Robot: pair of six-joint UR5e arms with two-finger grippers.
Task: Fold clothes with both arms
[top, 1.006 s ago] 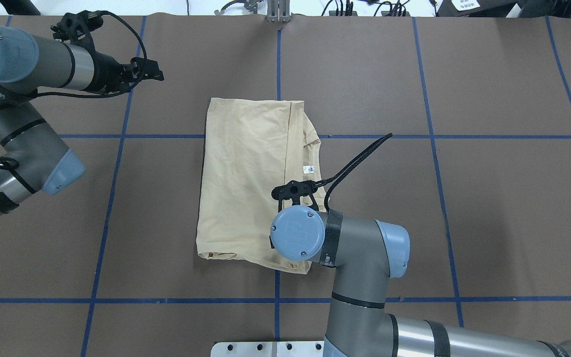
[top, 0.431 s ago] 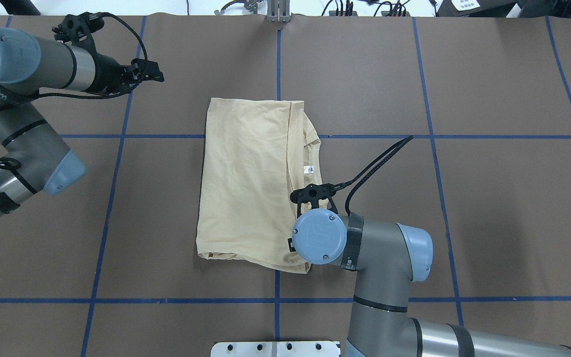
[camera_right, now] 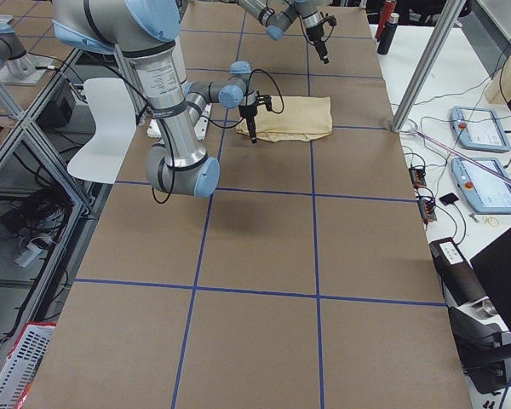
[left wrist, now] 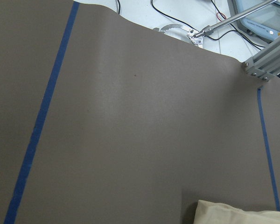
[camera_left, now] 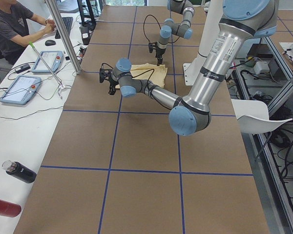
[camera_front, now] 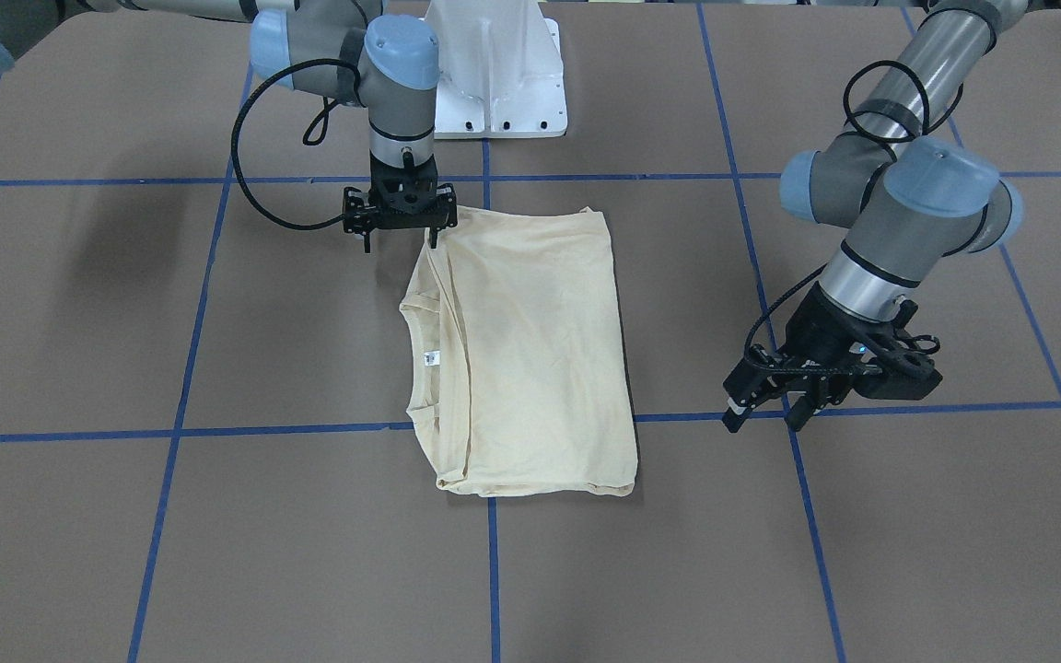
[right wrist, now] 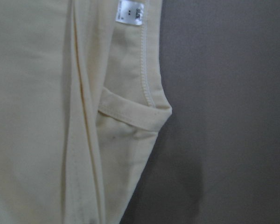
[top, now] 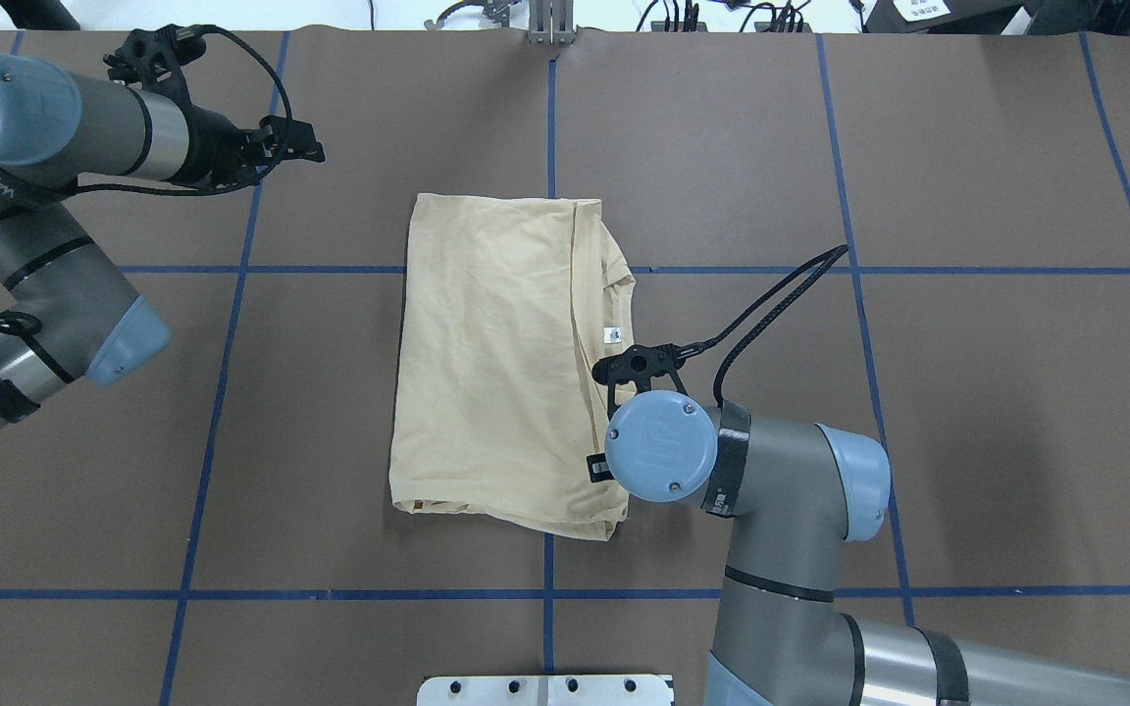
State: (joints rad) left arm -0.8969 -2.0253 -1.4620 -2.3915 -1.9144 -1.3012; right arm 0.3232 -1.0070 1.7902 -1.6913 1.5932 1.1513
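Shirt mid-desk, an end effector either side

The T-shirt point(top: 496, 363) lies on the desk point(top: 967, 392); the right end effector point(camera_front: 400, 243) hangs over its near right corner, the left end effector point(camera_front: 763, 422) well apart, far left.

Brown table point(top: 967, 392), blue tape lines point(top: 967, 270)

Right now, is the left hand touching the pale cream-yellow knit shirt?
No, left hand hangs over bare table, apart from the shirt.

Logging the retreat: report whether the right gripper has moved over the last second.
Yes. Overhead, the right gripper slid toward the view's right, from left of the neck label to right of it.
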